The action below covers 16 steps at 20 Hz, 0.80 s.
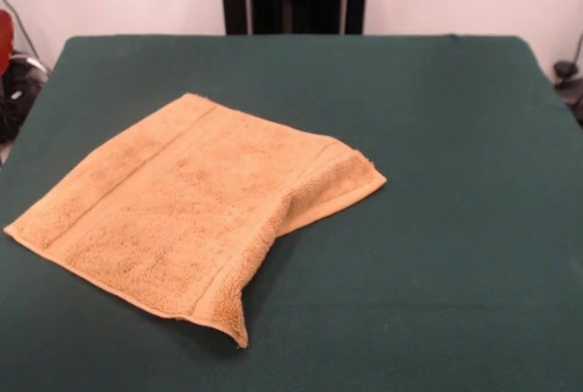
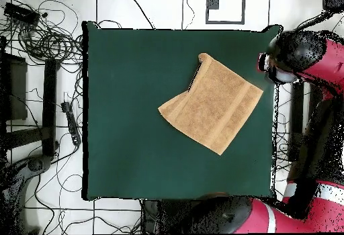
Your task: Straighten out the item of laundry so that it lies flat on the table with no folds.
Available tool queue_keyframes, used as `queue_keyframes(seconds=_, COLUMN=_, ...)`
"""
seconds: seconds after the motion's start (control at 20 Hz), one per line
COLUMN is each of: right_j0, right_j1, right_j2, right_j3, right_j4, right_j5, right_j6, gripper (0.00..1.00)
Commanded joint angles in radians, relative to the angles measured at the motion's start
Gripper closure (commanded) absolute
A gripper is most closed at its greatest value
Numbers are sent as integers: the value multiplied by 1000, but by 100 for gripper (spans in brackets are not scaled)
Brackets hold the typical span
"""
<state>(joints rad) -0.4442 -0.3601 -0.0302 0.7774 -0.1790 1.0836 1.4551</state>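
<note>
The item of laundry (image 1: 182, 214), a golden-orange terry towel, lies on the green table (image 1: 437, 137) left of centre in the front view. Most of it is flat, with a woven band running near its left edge. Its right side is folded: a ridge runs from the far right corner down to the near corner, which stands up off the cloth. From overhead the towel (image 2: 215, 105) sits diamond-wise in the table's (image 2: 134, 145) right half, with a doubled strip along its left edge and a curled top corner. The gripper shows only in the overhead view.
The red and black arm (image 2: 302, 58) is drawn back beyond the table's right edge in the overhead view. Cables and gear (image 2: 40, 37) lie on the floor to the left. A red part (image 1: 5, 41) shows at the front view's left edge.
</note>
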Motion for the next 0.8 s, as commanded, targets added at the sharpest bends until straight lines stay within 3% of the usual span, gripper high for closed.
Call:
queue_keyframes(seconds=0.05, right_j0=-67, right_j1=34, right_j2=151, right_j3=-95, right_j4=-38, right_j5=222, right_j6=-413, gripper=0)
queue_keyframes(seconds=0.2, right_j0=-61, right_j1=96, right_j2=173, right_j3=-237, right_j4=-41, right_j5=288, right_j6=-378, gripper=0)
queue_keyframes(seconds=0.45, right_j0=-43, right_j1=124, right_j2=174, right_j3=-330, right_j4=-48, right_j5=344, right_j6=-316, gripper=0)
queue_keyframes(seconds=0.5, right_j0=-36, right_j1=33, right_j2=153, right_j3=-139, right_j4=-24, right_j5=239, right_j6=-287, gripper=0)
queue_keyframes(seconds=0.55, right_j0=-32, right_j1=20, right_j2=150, right_j3=-109, right_j4=-20, right_j5=220, right_j6=-273, gripper=0)
queue_keyframes(seconds=0.8, right_j0=-2, right_j1=20, right_j2=148, right_j3=-146, right_j4=-29, right_j5=244, right_j6=-236, gripper=0)
